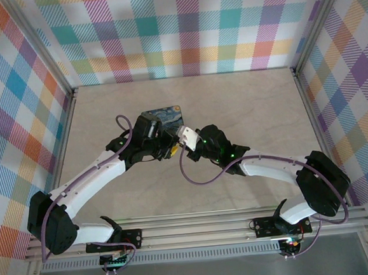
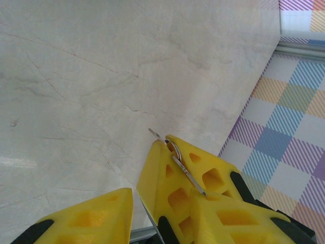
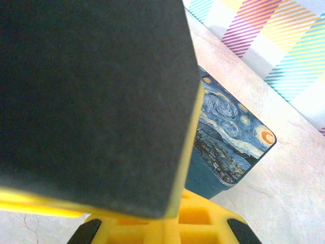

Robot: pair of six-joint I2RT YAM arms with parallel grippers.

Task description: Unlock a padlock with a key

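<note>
The thin silvery key [image 2: 189, 175] with its small ring is pinched between two yellow fingers [image 2: 165, 178] pressed flat together; these belong to my right gripper [image 1: 183, 144], which is shut on it. My left gripper [image 2: 160, 195] stands open around those fingers, with bare table showing beside its left finger [image 2: 86, 218]. Seen from above, both grippers meet at mid-table, the left gripper [image 1: 167, 150] just in front of the tin. In the right wrist view a dark finger pad [image 3: 91, 101] looms over my right gripper [image 3: 165, 223]. The padlock is hidden.
A dark-blue starry-night tin [image 1: 163, 117] lies flat on the pale marbled table [image 2: 101, 76], right behind the meeting grippers, and its tin lid [image 3: 228, 137] sits close past my right fingers. Checked walls [image 2: 289, 142] and metal rails enclose the table.
</note>
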